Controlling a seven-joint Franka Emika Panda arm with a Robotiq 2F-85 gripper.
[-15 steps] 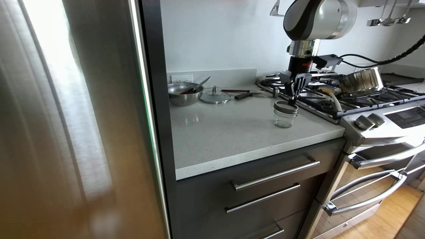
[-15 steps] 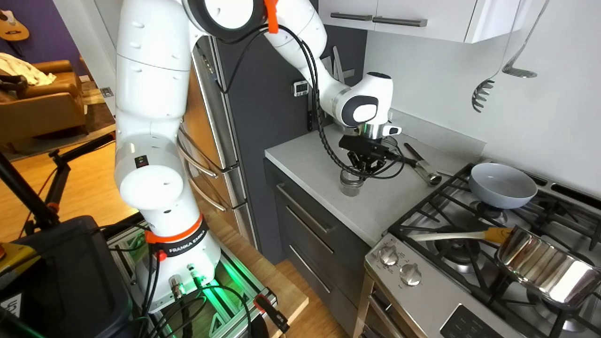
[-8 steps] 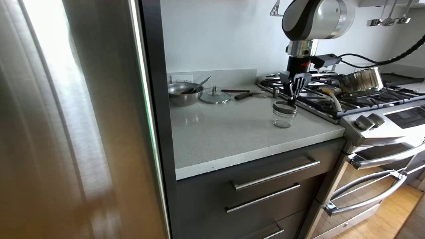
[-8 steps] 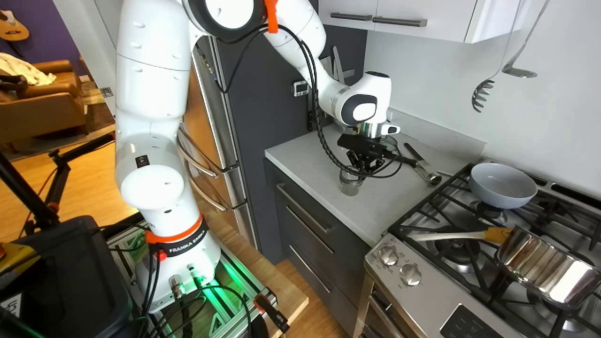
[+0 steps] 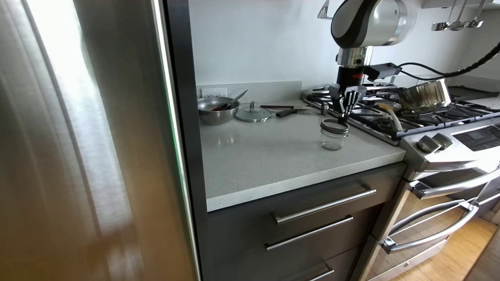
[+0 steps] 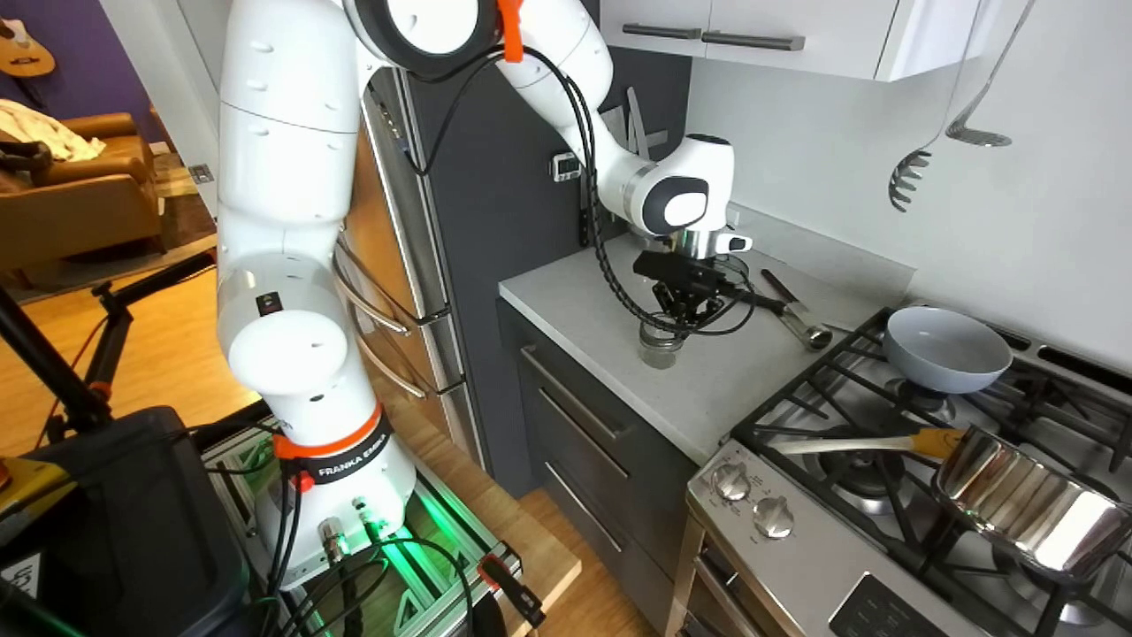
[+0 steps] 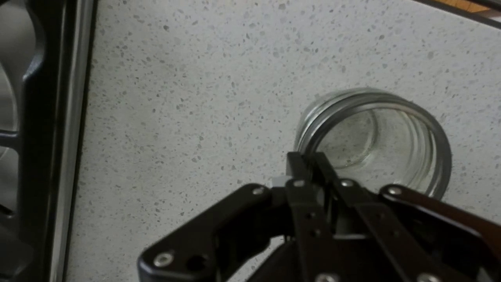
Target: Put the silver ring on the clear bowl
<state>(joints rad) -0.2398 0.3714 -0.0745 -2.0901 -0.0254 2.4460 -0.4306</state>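
The silver ring (image 5: 329, 127) is at the mouth of the clear bowl (image 5: 332, 143), which stands upright on the counter. In the wrist view the ring (image 7: 443, 150) overlaps the rim of the clear bowl (image 7: 352, 156), with some glass showing outside it at the upper left. I cannot tell whether the ring rests on the rim or sits around it. My gripper (image 7: 308, 156) is shut on the ring's near edge, one finger inside and one outside. In an exterior view the gripper (image 6: 683, 329) partly hides the ring and bowl.
A steel bowl (image 5: 216, 119), a glass lid (image 5: 253, 114) and several utensils (image 5: 287, 112) lie along the back of the counter. The stove (image 6: 752, 509) adjoins the counter, with a steel pot (image 6: 1026, 509) and a grey pan (image 6: 946, 349) on it.
My gripper and the ring have shifted very slightly toward the fridge side. The clear bowl has slid slightly the same way. The gripper has stayed shut on the ring.
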